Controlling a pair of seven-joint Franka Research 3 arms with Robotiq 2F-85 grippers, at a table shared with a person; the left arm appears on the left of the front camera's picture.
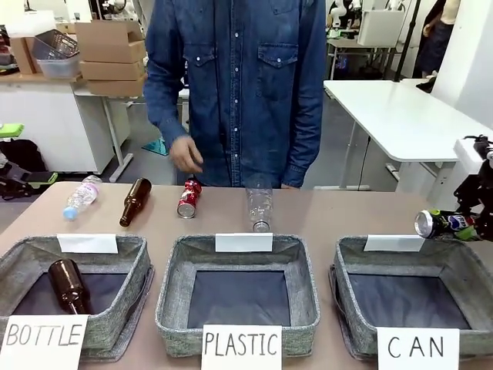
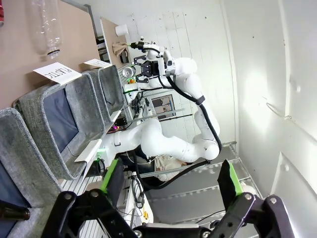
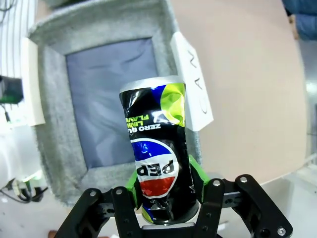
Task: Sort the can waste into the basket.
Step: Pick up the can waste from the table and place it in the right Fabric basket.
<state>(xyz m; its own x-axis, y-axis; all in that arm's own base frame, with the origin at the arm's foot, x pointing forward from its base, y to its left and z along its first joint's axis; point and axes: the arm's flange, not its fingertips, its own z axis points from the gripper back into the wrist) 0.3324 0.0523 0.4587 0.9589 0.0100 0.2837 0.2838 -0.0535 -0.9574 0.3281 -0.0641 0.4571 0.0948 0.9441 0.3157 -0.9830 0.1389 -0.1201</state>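
The crushed red metal can (image 1: 189,198) sits at 11 o'clock, and the dark printed metal can (image 1: 443,223) hangs sideways at 3 o'clock above the rectangular grey fabric basket (image 1: 348,285).

The right gripper (image 1: 476,225), at the picture's right edge, appears clamped on the dark can (image 1: 443,223), which lies sideways above the far right rim of the CAN basket (image 1: 348,287). The crushed red can (image 1: 189,199) rests on the table (image 1: 323,212), just under the person's hand (image 1: 185,154).

At twelve o'clock we see the person (image 1: 239,77) in a blue denim shirt with snap-buttoned pockets. Our right arm (image 2: 185,74) is glossy white, black-cabled; the right gripper (image 3: 163,186) black, silver-screwed, green-padded.
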